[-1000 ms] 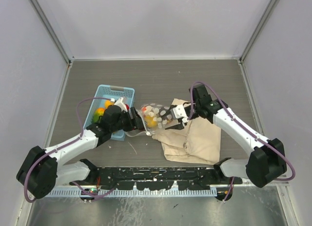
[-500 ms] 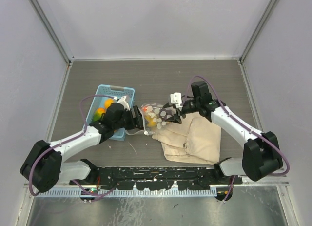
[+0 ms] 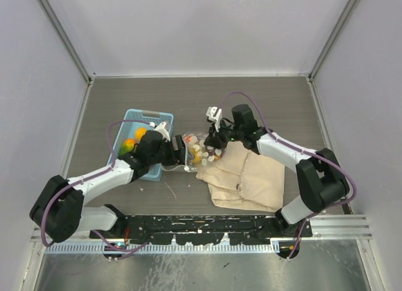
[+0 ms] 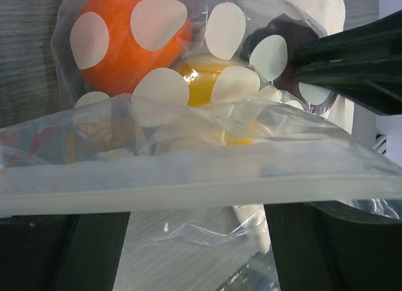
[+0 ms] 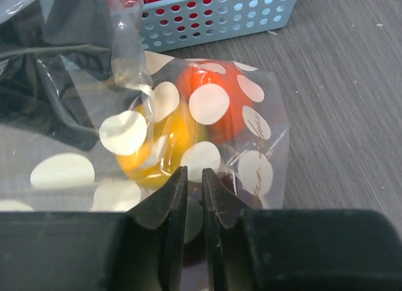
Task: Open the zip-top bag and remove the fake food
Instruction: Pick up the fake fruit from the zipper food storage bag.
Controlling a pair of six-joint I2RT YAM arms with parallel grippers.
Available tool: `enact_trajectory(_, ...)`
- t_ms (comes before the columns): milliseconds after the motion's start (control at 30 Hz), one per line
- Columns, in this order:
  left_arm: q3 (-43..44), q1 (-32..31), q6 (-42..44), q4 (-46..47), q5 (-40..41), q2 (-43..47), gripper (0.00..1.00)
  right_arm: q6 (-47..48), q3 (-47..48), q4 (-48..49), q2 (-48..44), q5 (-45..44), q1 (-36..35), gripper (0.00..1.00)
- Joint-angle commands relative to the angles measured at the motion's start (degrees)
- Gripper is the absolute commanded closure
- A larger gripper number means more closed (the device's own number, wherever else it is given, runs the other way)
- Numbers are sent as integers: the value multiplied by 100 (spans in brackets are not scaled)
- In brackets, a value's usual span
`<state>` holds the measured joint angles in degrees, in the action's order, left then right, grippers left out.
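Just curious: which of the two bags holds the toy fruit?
The clear zip-top bag with white spots: an orange fruit shows through it. The beige cloth bag beside it is opaque.

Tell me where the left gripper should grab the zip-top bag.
Take the zip strip along the mouth of the zip-top bag, coming from the basket side. It lies flat and straight across the open left gripper, while the fake food bulges behind it and the right gripper is still closing over the far film.
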<state>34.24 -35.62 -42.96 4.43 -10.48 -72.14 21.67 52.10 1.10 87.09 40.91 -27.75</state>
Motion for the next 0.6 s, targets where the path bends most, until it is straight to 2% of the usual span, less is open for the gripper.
enact_trajectory(0,328,-35,143,340,-7,-155,19,-384,427,150,122,-640,-363,80)
enact_trajectory(267,533,-57,234,278,124,-446,16,-274,743,-263,526,-1256,-530,89)
enact_trajectory(500,768,-92,288,250,210,-745,13,-64,1068,-817,888,-1193,-593,93)
enact_trajectory(567,812,-118,305,243,226,-813,9,-2,1166,-974,950,-1094,-608,94)
